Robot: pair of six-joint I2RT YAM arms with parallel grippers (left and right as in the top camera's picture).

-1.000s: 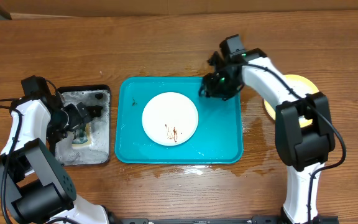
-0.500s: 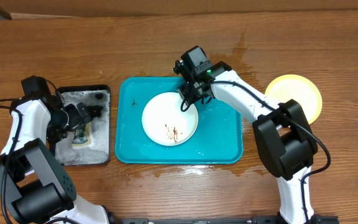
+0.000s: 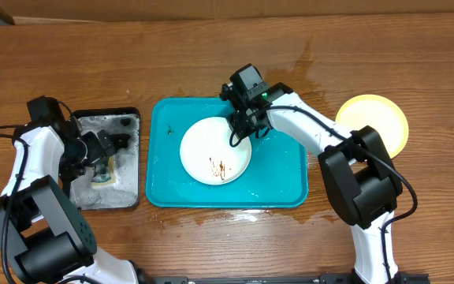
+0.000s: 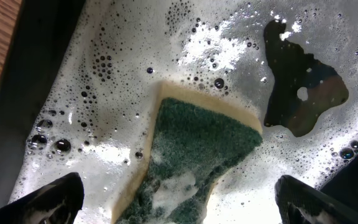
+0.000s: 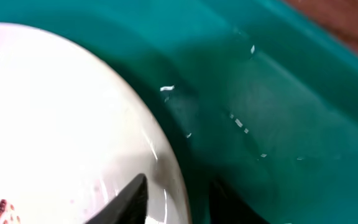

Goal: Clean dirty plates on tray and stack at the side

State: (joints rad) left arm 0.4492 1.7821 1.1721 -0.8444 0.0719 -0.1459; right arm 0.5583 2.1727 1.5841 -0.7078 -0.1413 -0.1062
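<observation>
A white plate (image 3: 215, 150) with brown smears lies in the turquoise tray (image 3: 282, 177). My right gripper (image 3: 240, 134) is at the plate's upper right rim. In the right wrist view the plate (image 5: 55, 124) fills the left side, and the gripper (image 5: 178, 182) straddles its rim with narrowed jaws, one finger over the plate and one over the tray floor (image 5: 260, 112). A small gap still shows at the rim. A pale yellow plate (image 3: 373, 122) lies on the table at the right. My left gripper (image 4: 179, 196) hangs wide open over the sponge (image 4: 197, 149).
A black tray (image 3: 109, 197) full of soapy foam sits left of the turquoise tray, with the green and yellow sponge (image 3: 103, 176) in it and my left gripper (image 3: 110, 158) above. Water streaks wet the wood around the turquoise tray.
The right arm swung left from the tray's upper right corner to the plate's rim, and its jaws narrowed around that rim. The left arm stayed still.
</observation>
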